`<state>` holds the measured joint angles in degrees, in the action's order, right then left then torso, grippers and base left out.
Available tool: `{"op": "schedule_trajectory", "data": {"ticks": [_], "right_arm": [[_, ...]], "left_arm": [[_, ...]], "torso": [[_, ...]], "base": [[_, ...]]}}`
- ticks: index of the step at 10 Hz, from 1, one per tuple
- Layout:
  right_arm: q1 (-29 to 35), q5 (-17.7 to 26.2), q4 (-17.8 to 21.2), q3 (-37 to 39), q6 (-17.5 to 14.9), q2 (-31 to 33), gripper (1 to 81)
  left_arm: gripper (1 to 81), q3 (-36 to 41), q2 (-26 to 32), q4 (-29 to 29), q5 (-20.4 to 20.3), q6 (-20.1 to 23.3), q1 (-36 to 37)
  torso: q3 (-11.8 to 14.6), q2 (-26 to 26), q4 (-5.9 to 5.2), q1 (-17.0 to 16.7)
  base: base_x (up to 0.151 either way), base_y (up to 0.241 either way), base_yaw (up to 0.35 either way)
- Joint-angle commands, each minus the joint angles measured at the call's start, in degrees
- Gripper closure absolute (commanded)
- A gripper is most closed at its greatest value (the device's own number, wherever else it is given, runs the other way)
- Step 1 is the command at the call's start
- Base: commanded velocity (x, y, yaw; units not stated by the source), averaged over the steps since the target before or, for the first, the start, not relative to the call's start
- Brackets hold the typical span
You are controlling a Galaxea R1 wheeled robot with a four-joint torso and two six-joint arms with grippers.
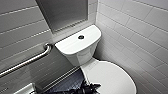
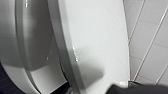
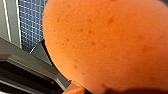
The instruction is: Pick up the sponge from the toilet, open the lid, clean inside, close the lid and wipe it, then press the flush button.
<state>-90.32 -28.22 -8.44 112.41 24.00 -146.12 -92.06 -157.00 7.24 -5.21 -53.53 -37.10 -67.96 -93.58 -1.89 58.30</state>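
right claw (image 3: pixel 130 91) is clamped on the sponge (image 3: pixel 105 42). left claw (image 2: pixel 130 89) opening cannot be told; it hangs near the closed lid (image 2: pixel 100 37).

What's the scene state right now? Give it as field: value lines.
toilet: white, in a tiled corner
lid: down, closed
flush button: on the tank cover, nothing touching it
sponge: orange, off the toilet, close up at the right wrist camera, apparently held there
grab bar: metal, beside the toilet
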Motion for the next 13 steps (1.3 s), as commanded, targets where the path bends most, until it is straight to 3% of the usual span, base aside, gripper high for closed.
{"op": "schedule_trajectory", "data": {"ticks": [1,4,6,8,9,10,13], "right_arm": [[-1.8,3.8,-1.3,-1.2,0.0,1.2,81.1],[-1.8,3.9,-1.1,-1.0,0.0,0.9,81.1],[-1.9,3.9,-0.9,-1.0,0.0,0.9,81.1],[-2.0,3.9,-0.9,-0.9,0.0,0.8,81.1],[-2.0,3.9,-0.9,-0.9,0.0,0.8,81.1],[-2.1,3.9,-0.9,-0.7,0.1,0.7,81.1],[-2.2,3.9,-0.9,-0.6,0.1,0.4,81.1]], "left_arm": [[1.0,8.0,-0.1,0.7,-9.6,-0.3,8.8],[1.0,10.9,2.3,0.6,-11.4,-1.0,9.1],[1.0,12.6,3.4,0.6,-11.9,-1.7,9.5],[1.0,13.0,3.8,0.6,-11.9,-2.0,9.6],[1.0,13.1,3.9,0.6,-11.9,-2.1,9.6],[1.0,13.0,4.3,0.4,-12.4,-3.1,9.7],[1.0,14.4,7.2,0.1,-15.8,-6.3,10.4]], "torso": [[0.0,0.0,0.0,0.0],[0.0,0.0,0.0,0.0],[4.8,0.0,0.0,0.0],[7.3,0.0,0.0,0.0],[3.9,0.0,0.0,0.0],[5.4,0.0,0.0,0.0],[6.2,0.0,0.0,0.0]], "base": [[0.0,0.0,0.0],[0.0,0.0,0.0],[0.0,0.0,0.0],[0.0,0.0,0.0],[0.0,0.0,0.0],[0.0,0.0,0.0],[0.0,0.0,0.0]]}}
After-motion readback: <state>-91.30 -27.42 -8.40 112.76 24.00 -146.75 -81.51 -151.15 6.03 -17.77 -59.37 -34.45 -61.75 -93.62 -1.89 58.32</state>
